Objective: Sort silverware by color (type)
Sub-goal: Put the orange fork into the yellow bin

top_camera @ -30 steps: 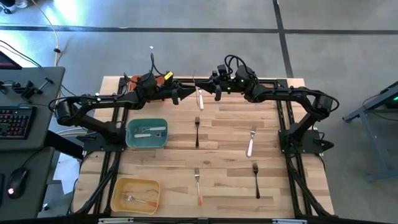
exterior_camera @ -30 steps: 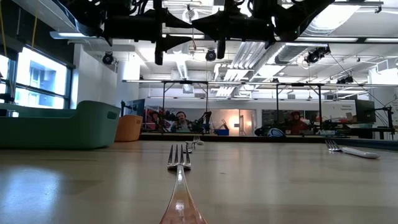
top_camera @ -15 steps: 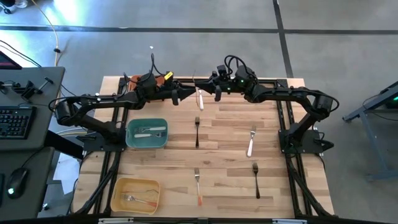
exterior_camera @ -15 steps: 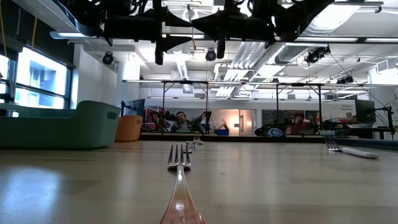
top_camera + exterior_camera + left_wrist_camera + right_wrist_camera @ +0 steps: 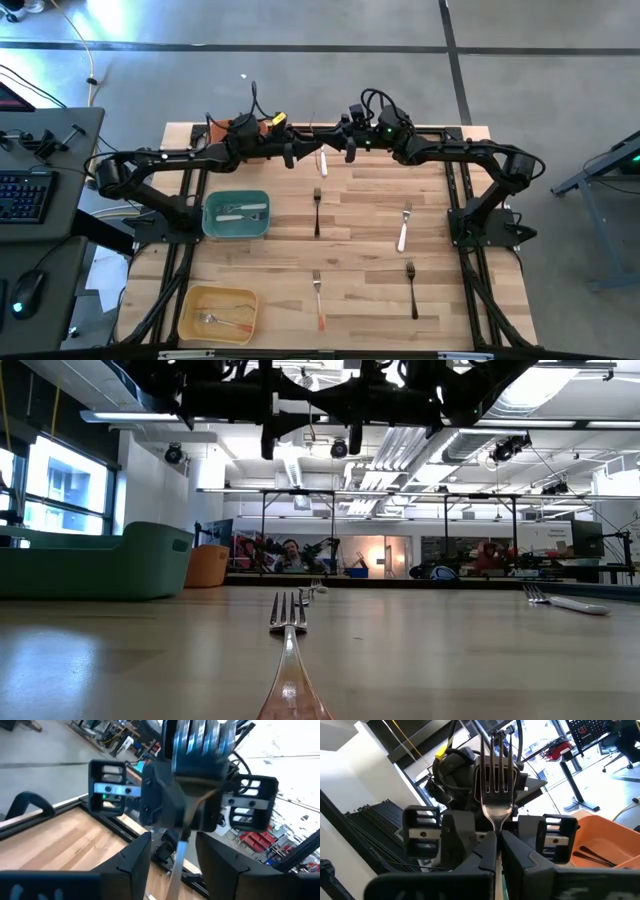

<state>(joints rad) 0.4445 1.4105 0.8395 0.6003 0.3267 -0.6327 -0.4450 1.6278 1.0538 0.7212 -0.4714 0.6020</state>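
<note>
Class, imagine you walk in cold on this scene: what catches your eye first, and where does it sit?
First, the two arms meeting nose to nose above the table's far edge: the right tool is shut on a fork, and the open left tool faces it with the handle between its fingers. Next, the teal bin and yellow bin on the left, and loose forks across the bare wooden table.

No text, label, brand, number or sign is legible in any view.

Fork [image 5: 322, 160] betw. pincers, above table [image 5: 360, 230]
</note>
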